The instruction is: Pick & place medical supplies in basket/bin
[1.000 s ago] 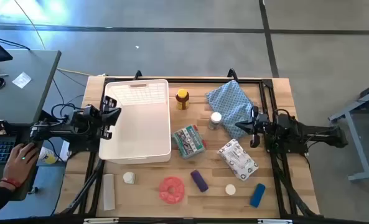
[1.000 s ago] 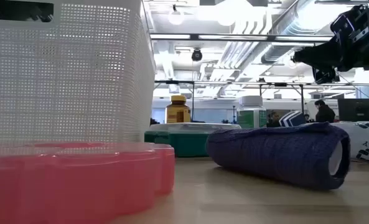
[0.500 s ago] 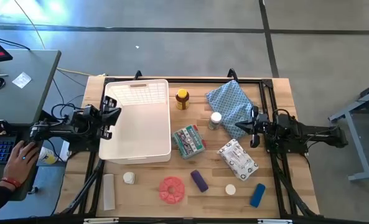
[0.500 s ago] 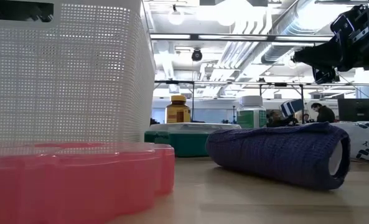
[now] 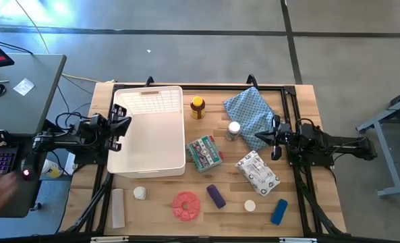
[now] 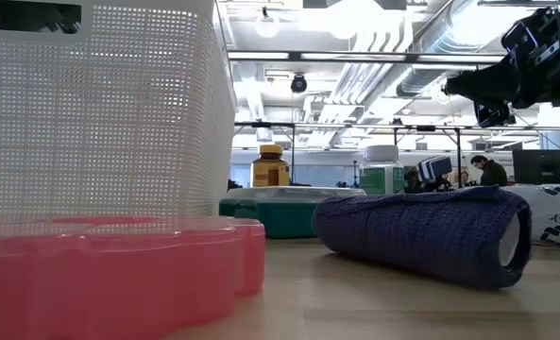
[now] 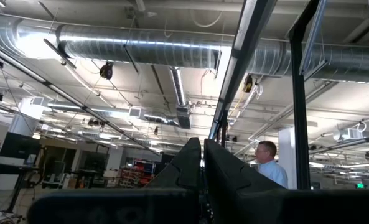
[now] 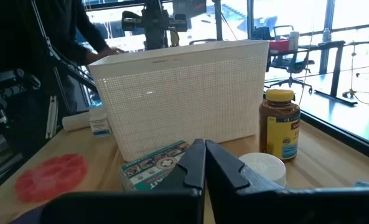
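Wooden tabletop carries a large white lattice-walled plastic bin just beside the left gripper, whose fingers are pinched together, empty. Right gripper, fingers also together and empty, hovers over the blue patterned cloth, near the white-capped jar and the amber yellow-capped bottle.

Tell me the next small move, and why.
Probably open the right gripper and lower it toward the white-capped jar just ahead. Both grippers are shut and hold nothing, the white bin looks empty, and all supplies lie on the table.
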